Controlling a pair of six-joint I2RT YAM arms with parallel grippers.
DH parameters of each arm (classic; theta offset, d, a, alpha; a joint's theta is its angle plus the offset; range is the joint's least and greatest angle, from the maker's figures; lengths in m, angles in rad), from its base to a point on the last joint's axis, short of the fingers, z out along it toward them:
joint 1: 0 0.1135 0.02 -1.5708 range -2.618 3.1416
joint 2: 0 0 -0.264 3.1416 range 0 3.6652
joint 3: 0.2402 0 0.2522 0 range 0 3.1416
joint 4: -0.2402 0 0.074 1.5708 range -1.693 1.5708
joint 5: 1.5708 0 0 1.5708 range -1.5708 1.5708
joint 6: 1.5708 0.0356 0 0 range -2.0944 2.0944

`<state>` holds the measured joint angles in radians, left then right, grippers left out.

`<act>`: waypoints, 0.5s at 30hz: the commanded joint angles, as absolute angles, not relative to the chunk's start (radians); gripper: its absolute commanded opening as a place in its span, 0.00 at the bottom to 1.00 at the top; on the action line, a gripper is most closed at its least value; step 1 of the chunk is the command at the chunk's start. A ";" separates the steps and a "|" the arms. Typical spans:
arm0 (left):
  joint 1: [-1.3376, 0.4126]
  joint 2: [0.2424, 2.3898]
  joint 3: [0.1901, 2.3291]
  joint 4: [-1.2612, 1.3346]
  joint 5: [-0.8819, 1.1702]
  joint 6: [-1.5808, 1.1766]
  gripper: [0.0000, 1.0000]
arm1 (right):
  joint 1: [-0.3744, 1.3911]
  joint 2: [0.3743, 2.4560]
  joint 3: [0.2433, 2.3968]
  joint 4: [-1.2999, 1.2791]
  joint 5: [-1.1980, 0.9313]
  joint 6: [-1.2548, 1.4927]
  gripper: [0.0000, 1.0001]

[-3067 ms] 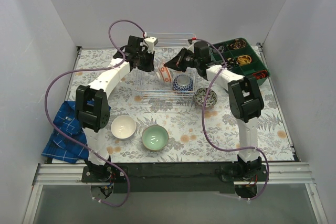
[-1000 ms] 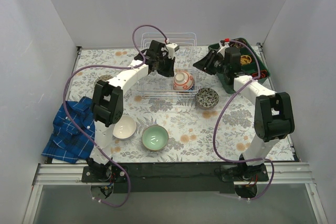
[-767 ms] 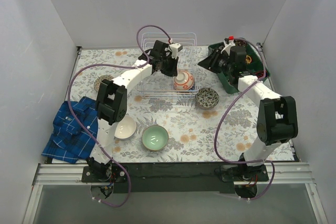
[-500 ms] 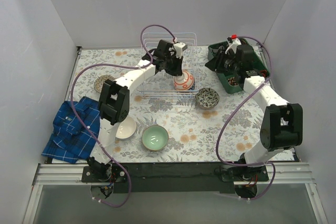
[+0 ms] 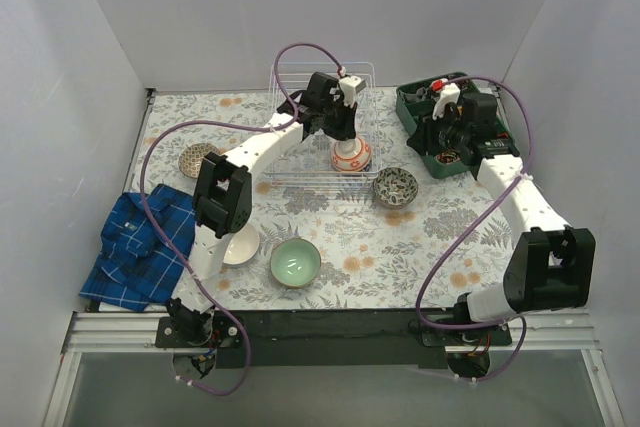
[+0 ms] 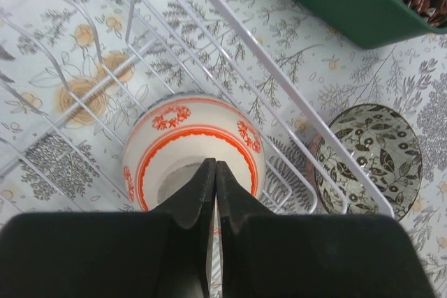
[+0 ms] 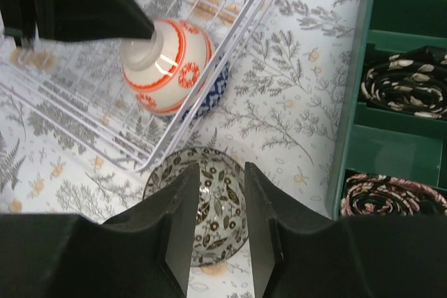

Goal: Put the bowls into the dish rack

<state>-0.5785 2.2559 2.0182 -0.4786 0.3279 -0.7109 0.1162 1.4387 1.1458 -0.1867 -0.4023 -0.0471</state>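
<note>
The dish rack (image 5: 292,173) stands at the back centre. The orange-red patterned bowl (image 5: 351,155) rests tilted in its right end, foot up, on the blue-and-white bowl (image 7: 211,91). My left gripper (image 5: 342,134) is shut, its tips (image 6: 213,165) right at the foot of the orange-red bowl (image 6: 188,146). My right gripper (image 5: 430,142) is open and empty, above the dark grey patterned bowl (image 7: 207,222), which sits on the table (image 5: 394,187) right of the rack. The white bowl (image 5: 243,249) and the mint green bowl (image 5: 295,261) sit at the front. A patterned bowl (image 5: 193,159) sits at the left.
The dark green compartmented tray (image 5: 478,137) with small items stands at the back right, close under my right arm. A blue checked cloth (image 5: 133,250) lies at the front left. The rack's wire rim (image 6: 282,77) runs between the orange-red bowl and the dark grey bowl (image 6: 365,153).
My left gripper moved right along the rack to just above the orange-red bowl, which now rests foot up on the blue-and-white bowl. My right arm swung right, away from the rack.
</note>
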 commanded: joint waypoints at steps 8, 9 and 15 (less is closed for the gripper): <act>-0.511 1.849 1.883 -0.468 0.068 -0.640 0.77 | 0.195 1.312 1.178 -0.567 -0.700 -0.711 0.45; -0.490 1.812 1.847 -0.480 0.072 -0.632 0.80 | 0.266 1.296 1.181 -0.601 -0.680 -0.739 0.47; -0.204 1.602 1.638 -0.599 0.153 -0.640 0.88 | 0.564 1.324 1.196 -0.607 -0.563 -0.799 0.55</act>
<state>-0.3805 1.7164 1.7279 -0.4965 0.1555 -0.6556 0.4061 1.3029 1.1389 -0.5529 -0.6010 -0.7052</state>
